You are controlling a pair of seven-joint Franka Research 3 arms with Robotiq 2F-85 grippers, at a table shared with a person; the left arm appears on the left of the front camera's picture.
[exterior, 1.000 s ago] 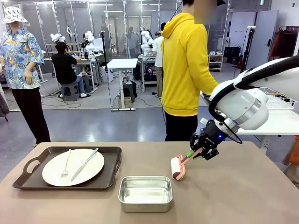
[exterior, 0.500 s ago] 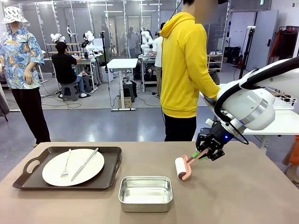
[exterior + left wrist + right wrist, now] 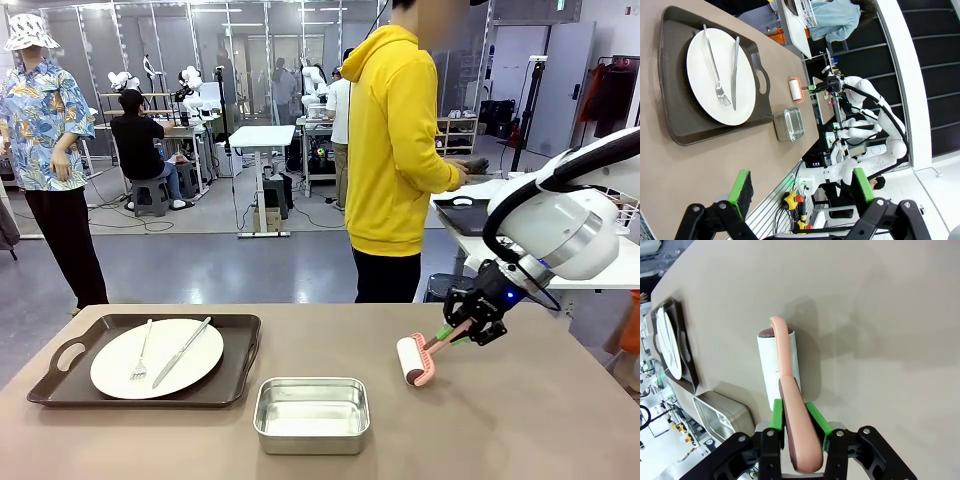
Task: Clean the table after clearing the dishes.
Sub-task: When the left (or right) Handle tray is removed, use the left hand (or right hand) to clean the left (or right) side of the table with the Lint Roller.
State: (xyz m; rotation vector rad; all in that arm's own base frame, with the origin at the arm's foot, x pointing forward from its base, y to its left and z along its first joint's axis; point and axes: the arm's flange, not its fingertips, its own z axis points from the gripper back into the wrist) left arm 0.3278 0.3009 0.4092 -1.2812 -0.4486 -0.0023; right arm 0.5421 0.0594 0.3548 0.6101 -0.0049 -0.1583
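Currently one tray (image 3: 245, 340) sits at the table's (image 3: 520, 420) L end w/ a plate (image 3: 110, 375) in it, fork (image 3: 141, 360) and knife (image 3: 182, 351) lying on the plate. Steel pan (image 3: 311, 443) mid-table shows a bare bottom. R gripper (image 3: 462, 330) is clamped on the pink roller (image 3: 411, 360), roller head low at the table, R of the pan. L gripper (image 3: 802, 187) hangs w/ jaws wide apart.

Roller (image 3: 411, 361): smooth pink plastic handle (image 3: 796, 420), white paper-like drum. Table (image 3: 520, 420) beneath it: matt, even brown. Pan (image 3: 310, 441) just beside it: brushed metal, dull sheen. Farther off: glossy white plate (image 3: 110, 377), shiny metal fork (image 3: 141, 358) and knife (image 3: 183, 351), dark smooth tray (image 3: 242, 340).
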